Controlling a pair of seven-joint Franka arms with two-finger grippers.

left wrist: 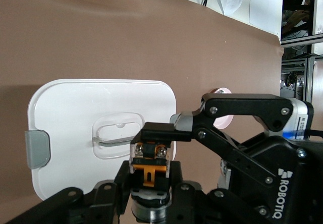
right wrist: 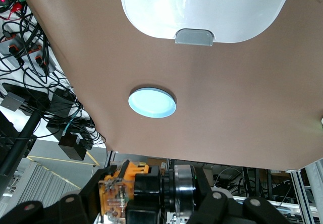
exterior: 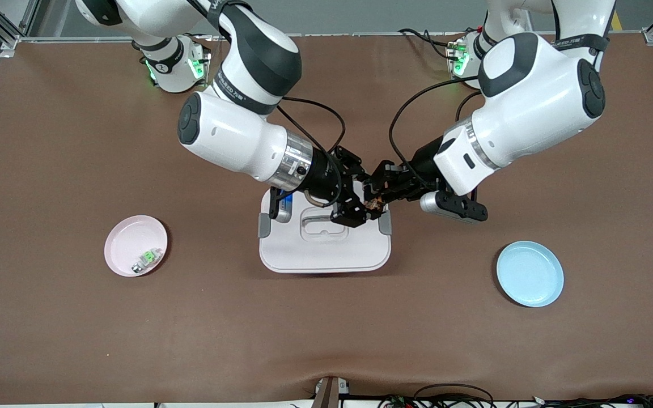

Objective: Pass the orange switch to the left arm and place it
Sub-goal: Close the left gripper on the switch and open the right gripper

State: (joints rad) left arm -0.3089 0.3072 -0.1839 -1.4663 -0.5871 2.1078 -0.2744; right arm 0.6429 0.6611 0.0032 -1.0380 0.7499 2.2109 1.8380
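Observation:
The orange switch (exterior: 373, 203), black with an orange and clear terminal end, hangs in the air over the white box (exterior: 326, 249), above the box's end toward the left arm. My left gripper (exterior: 377, 194) is shut on its sides; in the left wrist view (left wrist: 149, 177) the switch (left wrist: 149, 161) sits between its fingers. My right gripper (exterior: 362, 211) grips it end to end, as the right wrist view (right wrist: 146, 196) shows on the switch (right wrist: 133, 188). One of the right gripper's fingers (left wrist: 159, 132) presses the terminal end.
The box also shows in the left wrist view (left wrist: 75, 103) and the right wrist view (right wrist: 202, 7). A blue plate (exterior: 529, 273) lies toward the left arm's end. A pink plate (exterior: 128, 238) with a green-and-clear component (exterior: 148, 259) lies toward the right arm's end.

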